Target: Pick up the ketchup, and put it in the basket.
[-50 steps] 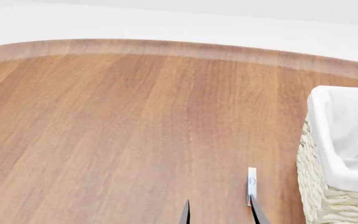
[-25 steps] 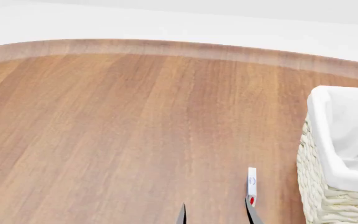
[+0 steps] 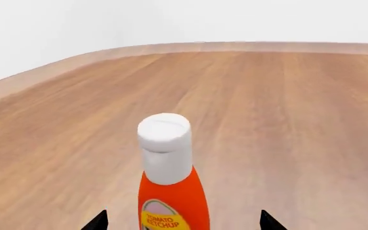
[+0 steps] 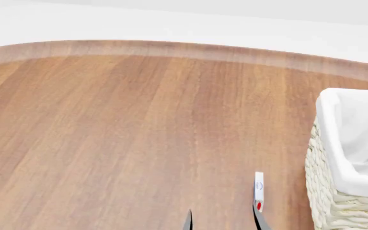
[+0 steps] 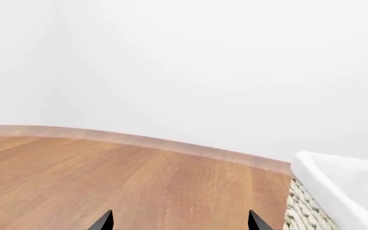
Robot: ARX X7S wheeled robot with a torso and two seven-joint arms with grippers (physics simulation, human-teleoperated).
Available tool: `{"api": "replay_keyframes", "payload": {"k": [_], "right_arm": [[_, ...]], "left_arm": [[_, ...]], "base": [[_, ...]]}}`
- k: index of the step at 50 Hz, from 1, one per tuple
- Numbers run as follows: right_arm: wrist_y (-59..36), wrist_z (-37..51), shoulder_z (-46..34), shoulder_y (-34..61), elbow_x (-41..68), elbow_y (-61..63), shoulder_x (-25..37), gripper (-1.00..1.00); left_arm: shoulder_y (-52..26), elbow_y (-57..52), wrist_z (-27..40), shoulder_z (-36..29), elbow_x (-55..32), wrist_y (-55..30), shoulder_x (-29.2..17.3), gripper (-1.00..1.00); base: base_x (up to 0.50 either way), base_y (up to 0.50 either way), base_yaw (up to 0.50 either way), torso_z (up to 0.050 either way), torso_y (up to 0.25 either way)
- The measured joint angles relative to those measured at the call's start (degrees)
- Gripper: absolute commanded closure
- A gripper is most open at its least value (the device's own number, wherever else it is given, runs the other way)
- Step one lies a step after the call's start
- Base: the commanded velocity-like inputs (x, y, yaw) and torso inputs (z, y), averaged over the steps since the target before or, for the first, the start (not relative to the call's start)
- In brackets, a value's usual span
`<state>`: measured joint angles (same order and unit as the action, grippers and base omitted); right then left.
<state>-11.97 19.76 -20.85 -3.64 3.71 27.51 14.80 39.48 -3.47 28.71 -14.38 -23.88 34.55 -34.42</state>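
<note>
In the left wrist view the ketchup (image 3: 171,191), an orange-red bottle with a tall white cap and a yellow label, stands upright on the wooden table. My left gripper (image 3: 178,225) is open, its dark fingertips well apart on either side of the bottle and not touching it. The ketchup and the left gripper are out of the head view. The basket (image 4: 337,201), pale woven wicker with a white liner, stands at the right edge; it also shows in the right wrist view (image 5: 305,211). My right gripper (image 5: 178,223) is open and empty; its fingertips show in the head view (image 4: 223,220).
A small white-and-red box (image 4: 258,190) stands on the wooden table (image 4: 120,134) just left of the basket, by my right gripper's fingertip (image 4: 258,218). The table's curved far edge (image 4: 171,48) meets a white wall.
The fingertips at the bottom of the head view have shifted slightly left and down, uncovering the red lower end of the small box. Nothing else has moved.
</note>
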Motion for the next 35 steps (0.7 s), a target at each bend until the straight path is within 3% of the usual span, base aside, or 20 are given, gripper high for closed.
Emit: {"api": "replay_keyframes", "payload": {"k": [35], "right_arm": [[0.58,0.48,-0.83,0.20,0.98,-0.72,0.55,-1.00]], "left_arm": [[-12.94,26.80,-14.00,-1.61,-3.76,13.04,7.47,-1.00]], "base": [[0.00,0.00,0.00,0.000,0.000]]}}
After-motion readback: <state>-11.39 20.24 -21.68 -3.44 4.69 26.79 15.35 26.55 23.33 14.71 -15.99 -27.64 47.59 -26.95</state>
